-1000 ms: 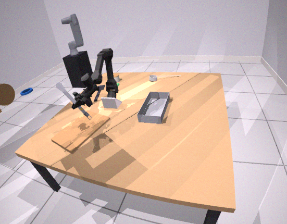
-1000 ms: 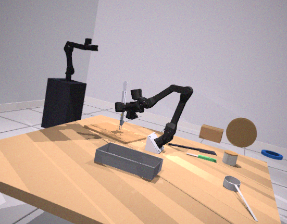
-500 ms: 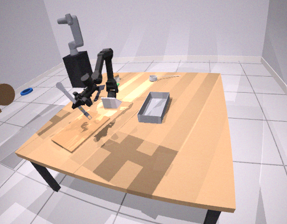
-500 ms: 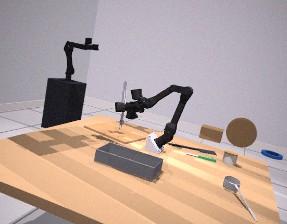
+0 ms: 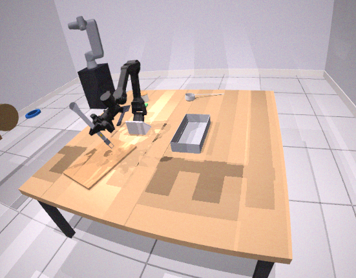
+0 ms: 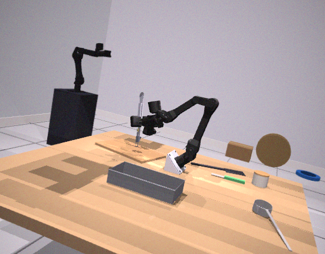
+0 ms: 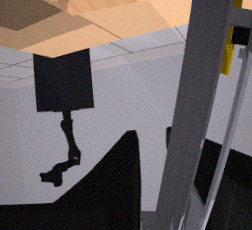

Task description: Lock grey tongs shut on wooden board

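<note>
The grey tongs (image 5: 83, 117) (image 6: 140, 109) (image 7: 190, 100) are held in the air above the wooden board (image 5: 86, 175) (image 6: 143, 157). Their rounded tips point up, steeply tilted in the top view, and the hinge end with its small pull ring points down. The two arms look close together; whether the lock has caught cannot be told. My gripper (image 5: 97, 130) (image 6: 139, 122) is shut on the tongs partway along their arms. In the wrist view a yellow part (image 7: 228, 60) shows near the hinge. The grey roasting tin (image 5: 186, 147) (image 6: 140, 186) stands empty on the table.
A black spatula (image 5: 123, 113) (image 6: 214, 168) lies behind my white base (image 5: 137, 128) (image 6: 173, 163). A green-handled tool (image 6: 235, 179), an orange-lidded can (image 6: 260, 180) and a long-handled grey cup (image 5: 190, 97) (image 6: 262, 208) are farther along the table.
</note>
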### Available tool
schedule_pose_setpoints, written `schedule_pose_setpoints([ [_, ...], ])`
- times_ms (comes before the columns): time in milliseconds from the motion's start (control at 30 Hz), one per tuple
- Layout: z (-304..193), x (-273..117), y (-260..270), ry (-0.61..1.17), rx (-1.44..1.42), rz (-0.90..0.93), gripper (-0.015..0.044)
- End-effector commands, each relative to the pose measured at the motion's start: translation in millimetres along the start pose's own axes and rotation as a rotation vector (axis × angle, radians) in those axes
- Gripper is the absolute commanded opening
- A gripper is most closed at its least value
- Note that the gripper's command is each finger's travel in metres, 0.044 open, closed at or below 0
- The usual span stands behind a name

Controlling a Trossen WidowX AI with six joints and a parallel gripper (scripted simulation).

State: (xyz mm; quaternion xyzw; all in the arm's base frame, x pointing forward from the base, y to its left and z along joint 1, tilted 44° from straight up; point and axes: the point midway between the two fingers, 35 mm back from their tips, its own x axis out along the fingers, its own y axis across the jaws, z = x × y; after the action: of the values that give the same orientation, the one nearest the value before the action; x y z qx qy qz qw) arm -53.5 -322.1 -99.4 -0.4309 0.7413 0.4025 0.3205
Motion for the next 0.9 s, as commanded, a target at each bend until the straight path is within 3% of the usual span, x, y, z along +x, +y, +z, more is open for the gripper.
schedule_pose_setpoints([
  [0, -5, 4, -2, -0.014, -0.003, -0.001, -0.0150],
  [867, -15, 44, -17, -0.351, -0.036, -0.007, -0.0150],
])
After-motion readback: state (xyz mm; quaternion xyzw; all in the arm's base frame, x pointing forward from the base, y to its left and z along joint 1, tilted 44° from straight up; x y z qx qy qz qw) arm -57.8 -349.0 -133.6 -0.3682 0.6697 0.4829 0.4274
